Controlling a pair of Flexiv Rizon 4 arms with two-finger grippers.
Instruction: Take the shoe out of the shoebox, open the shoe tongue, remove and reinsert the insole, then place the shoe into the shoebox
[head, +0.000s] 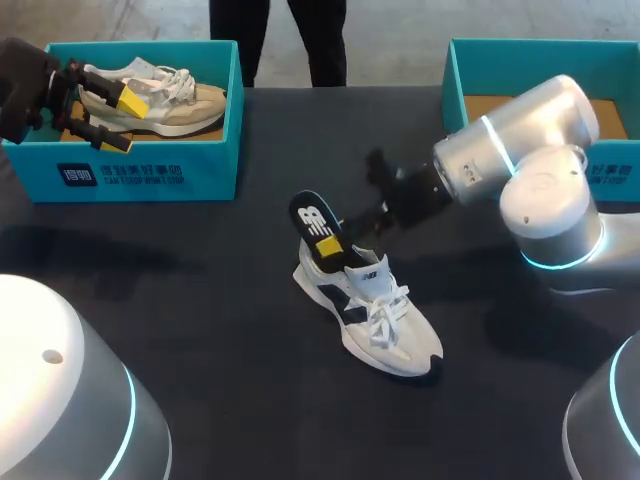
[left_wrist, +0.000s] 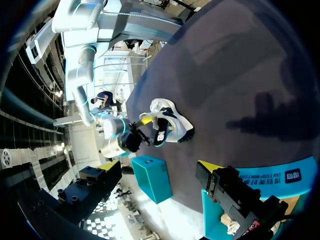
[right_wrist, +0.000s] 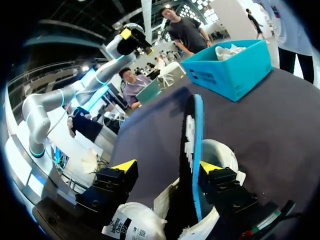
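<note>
On the dark table (head: 200, 300) the white-and-navy lace-up sneaker (head: 385, 320) lies toe toward me, its black, blue-edged foam insole (head: 313, 225) upright from the heel. The right claw (right_wrist: 167, 169) straddles it, open, one finger touching. Farther off, the left claw (head: 124, 120) gapes over the teal cardboard shoebox (head: 215, 150).

White shoe (head: 385, 320) with navy panels. Black insole (head: 312, 222), blue-edged, white-marked, at shoe's heel. Teal boxes (head: 150, 170) behind shoe, brown inside; beige trainer (head: 175, 108) in one. Black table (head: 200, 330). Yellow fingertips (right_wrist: 125, 165).
</note>
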